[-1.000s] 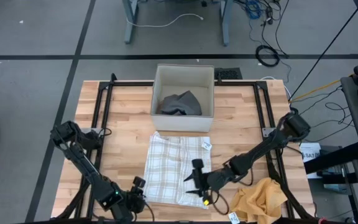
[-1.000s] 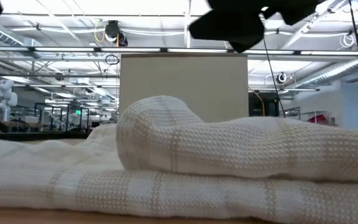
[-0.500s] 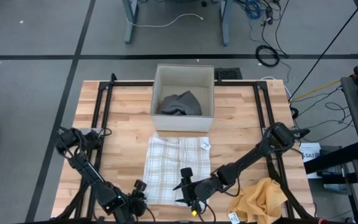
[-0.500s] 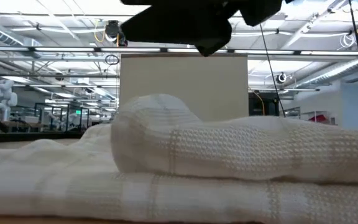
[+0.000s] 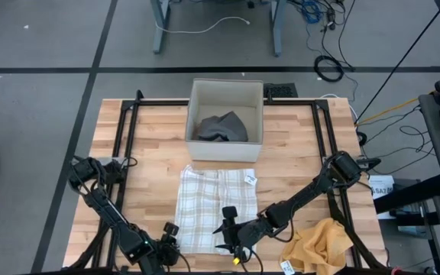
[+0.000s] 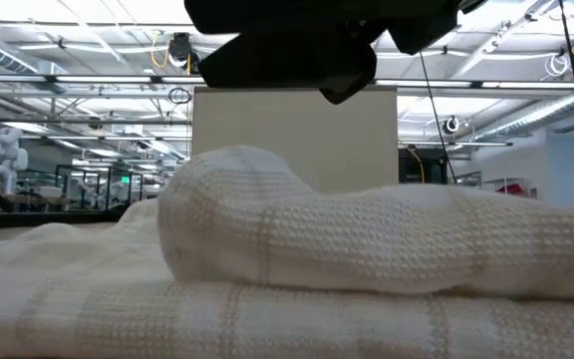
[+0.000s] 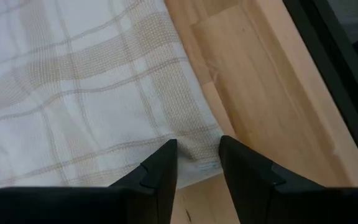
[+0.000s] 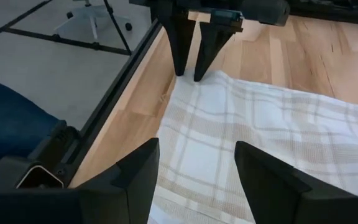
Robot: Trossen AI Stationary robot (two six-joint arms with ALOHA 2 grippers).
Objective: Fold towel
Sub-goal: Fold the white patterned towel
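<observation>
— So, where to find the towel (image 5: 208,206)?
— Spread on the worktop (image 5: 296,137), right under both tools, bumped up in one spot.
— And the left tool (image 7: 197,146)?
— Down low at the towel's corner, fingers a little apart, one on each side of that corner, not squeezing it.
— And the right tool (image 8: 196,148)?
— Just above the cloth, half open, holding nothing, pointing at the left tool across that same corner.

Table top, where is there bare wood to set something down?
Bare wood lies left of the plaid towel and white bin, and right of the bin above the yellow cloth. It is crowded at the towel's near edge, where left gripper and right gripper work.
</observation>
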